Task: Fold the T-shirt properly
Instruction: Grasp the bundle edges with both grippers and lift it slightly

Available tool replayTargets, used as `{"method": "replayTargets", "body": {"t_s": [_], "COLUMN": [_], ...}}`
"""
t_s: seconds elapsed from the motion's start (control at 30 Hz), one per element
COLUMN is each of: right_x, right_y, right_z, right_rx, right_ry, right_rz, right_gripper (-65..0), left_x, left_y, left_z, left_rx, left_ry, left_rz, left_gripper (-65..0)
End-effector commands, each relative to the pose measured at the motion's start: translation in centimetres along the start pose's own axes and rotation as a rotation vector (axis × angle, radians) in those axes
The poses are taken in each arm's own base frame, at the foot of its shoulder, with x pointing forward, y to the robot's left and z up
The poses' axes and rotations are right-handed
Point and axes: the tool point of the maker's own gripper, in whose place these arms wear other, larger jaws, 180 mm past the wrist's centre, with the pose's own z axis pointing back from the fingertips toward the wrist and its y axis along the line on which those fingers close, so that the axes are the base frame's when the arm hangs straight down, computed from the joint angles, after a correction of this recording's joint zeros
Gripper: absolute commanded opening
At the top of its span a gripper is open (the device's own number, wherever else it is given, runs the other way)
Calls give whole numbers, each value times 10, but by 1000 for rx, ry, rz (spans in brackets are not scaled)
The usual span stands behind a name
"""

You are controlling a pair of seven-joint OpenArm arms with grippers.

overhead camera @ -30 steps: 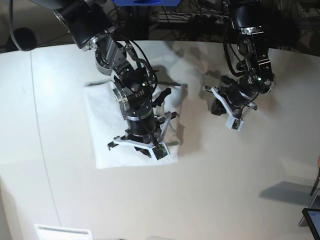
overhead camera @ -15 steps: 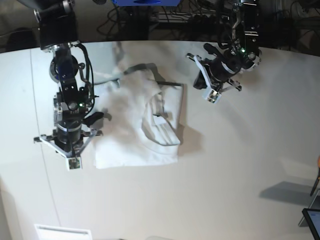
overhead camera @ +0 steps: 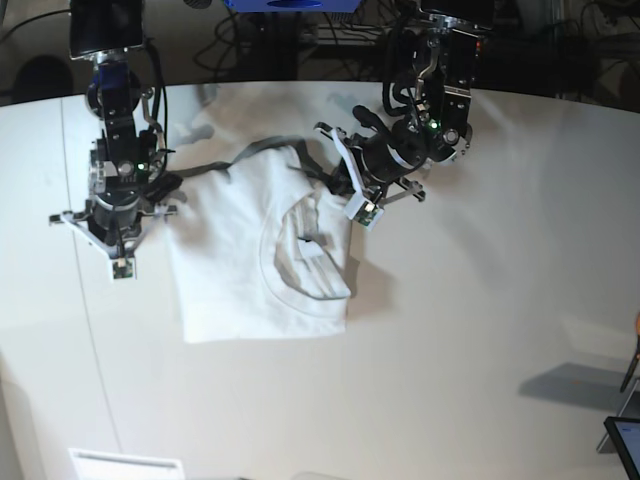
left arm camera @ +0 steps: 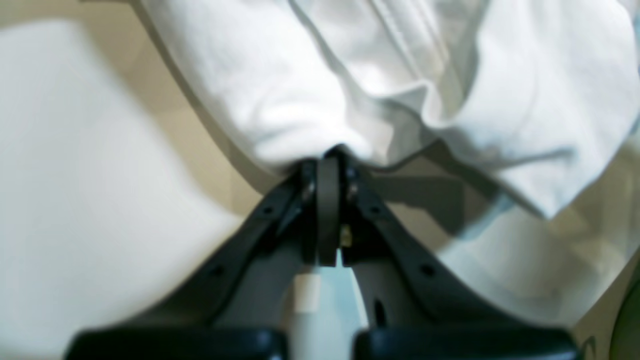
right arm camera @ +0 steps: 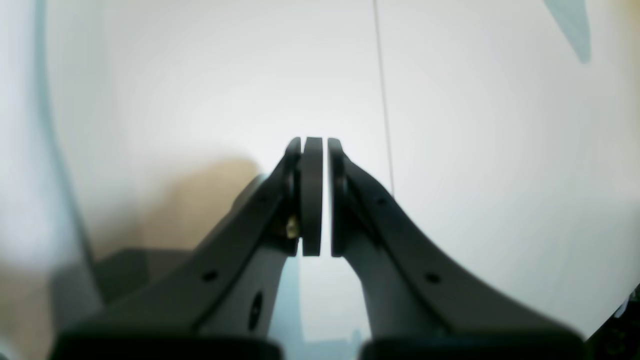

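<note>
The white T-shirt [overhead camera: 235, 265] lies wrinkled on the off-white table [overhead camera: 480, 300], with its neckline [overhead camera: 300, 250] showing. My left gripper [overhead camera: 335, 175] is at the shirt's upper right edge. In the left wrist view the left gripper [left arm camera: 327, 157] is shut and empty, its tips at the T-shirt's edge. My right gripper [overhead camera: 118, 245] hangs over bare table just left of the shirt. In the right wrist view the right gripper [right arm camera: 314, 145] is shut and empty, with only tabletop beyond it.
A dark tablet corner [overhead camera: 622, 442] sits at the front right, and a white flat object [overhead camera: 125, 465] lies at the front edge. Cables and dark gear [overhead camera: 330, 35] lie behind the table's back edge. A thin seam [overhead camera: 80, 290] runs down the table's left part.
My right arm has left the shirt and moved left to bare table. My left arm has moved left onto the shirt's right edge. The shirt is about as spread as before.
</note>
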Motion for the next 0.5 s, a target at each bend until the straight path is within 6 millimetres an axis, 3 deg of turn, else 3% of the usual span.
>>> {"method": "replayTargets", "body": {"t_s": [0.0,0.13,0.4,0.47], "right_x": [4,-21,-34,-34], "right_y": [-5,12,63,68], "right_z": [-1,2,18,20], "right_rx": [-17,16,182,191], "right_ry": [-19,36,55,57], "right_rz": [2,5,54,46], "right_gripper": [-622,-625,-627,-627], "left_x": [-3,10,38,45], "left_y": [6,17,57,67], "left_z": [-1,-3,-15,-17], "left_rx": [21,39,121,143], "left_ry": [42,24,32,35], "left_rz": [-10,-21,-73,-86], "left_gripper": [-650,-650,-650,-650]}}
